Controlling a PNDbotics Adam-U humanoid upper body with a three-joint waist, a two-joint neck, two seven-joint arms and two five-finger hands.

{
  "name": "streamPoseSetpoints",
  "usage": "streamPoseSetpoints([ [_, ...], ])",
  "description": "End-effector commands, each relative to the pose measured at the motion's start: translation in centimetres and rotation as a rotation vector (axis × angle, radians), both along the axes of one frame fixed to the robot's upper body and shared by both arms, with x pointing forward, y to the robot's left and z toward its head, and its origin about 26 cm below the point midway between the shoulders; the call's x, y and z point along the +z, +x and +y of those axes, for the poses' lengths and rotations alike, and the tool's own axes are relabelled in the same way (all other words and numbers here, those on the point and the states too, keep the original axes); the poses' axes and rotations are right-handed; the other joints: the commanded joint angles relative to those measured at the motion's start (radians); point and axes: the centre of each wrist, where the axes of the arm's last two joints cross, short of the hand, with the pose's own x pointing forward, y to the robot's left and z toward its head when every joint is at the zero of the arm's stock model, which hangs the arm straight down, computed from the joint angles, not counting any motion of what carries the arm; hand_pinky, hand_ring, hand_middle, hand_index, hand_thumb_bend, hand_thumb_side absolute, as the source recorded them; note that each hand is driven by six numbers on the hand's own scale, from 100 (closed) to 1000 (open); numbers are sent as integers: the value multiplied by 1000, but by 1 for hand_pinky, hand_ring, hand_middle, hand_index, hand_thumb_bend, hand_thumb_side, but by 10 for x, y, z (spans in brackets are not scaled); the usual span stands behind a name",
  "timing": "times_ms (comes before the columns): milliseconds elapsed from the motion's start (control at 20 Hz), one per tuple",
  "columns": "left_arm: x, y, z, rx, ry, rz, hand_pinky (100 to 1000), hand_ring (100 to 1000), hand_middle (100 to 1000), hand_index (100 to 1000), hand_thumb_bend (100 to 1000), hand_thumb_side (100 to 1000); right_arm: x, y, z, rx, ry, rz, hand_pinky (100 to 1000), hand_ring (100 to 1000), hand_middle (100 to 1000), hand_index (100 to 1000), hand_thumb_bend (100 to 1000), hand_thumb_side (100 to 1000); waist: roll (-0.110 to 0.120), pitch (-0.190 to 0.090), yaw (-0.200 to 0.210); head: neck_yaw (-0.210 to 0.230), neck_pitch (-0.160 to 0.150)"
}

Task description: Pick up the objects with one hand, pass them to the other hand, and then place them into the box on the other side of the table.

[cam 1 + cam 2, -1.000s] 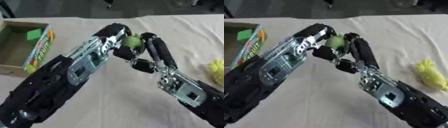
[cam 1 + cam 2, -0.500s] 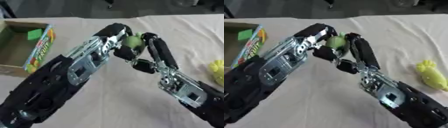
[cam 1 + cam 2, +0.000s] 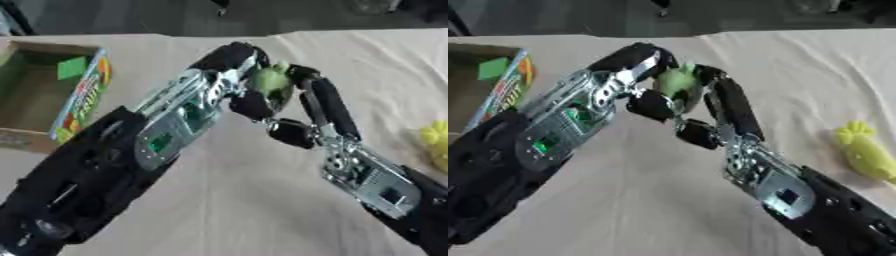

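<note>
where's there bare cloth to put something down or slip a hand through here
Bare cloth lies along the far edge of the table, between the box and the left hand, and near, between the two forearms. It is crowded mid-table, where the left hand and right hand meet round the small green object, and by the yellow toy on the right.

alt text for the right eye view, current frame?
Over a cloth-covered table, the robot's left hand and right hand meet in mid-air, fingers of both around a small green object. An open cardboard box holding a green block sits at the left edge, and a yellow-green toy lies at the right.
</note>
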Motion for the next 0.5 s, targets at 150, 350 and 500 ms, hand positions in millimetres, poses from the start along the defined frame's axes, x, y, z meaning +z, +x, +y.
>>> streamPoseSetpoints([
  [150, 20, -1, 12, 13, 7, -54, 774, 744, 561, 362, 100, 229, 6, 0, -13, -501, -73, -109, 831, 800, 863, 880, 100, 164, -1, -17, 0, 2, 20],
  [350, 24, -3, 16, 18, 11, -55, 772, 743, 559, 355, 100, 229, 8, 1, -16, -513, -73, -117, 831, 801, 868, 889, 100, 191, 2, -16, 0, -2, 24],
  [500, 27, -5, 19, 15, 16, -53, 772, 742, 558, 353, 100, 231, 9, 1, -18, -521, -73, -122, 831, 803, 870, 891, 100, 200, 4, -16, -1, -4, 25],
])
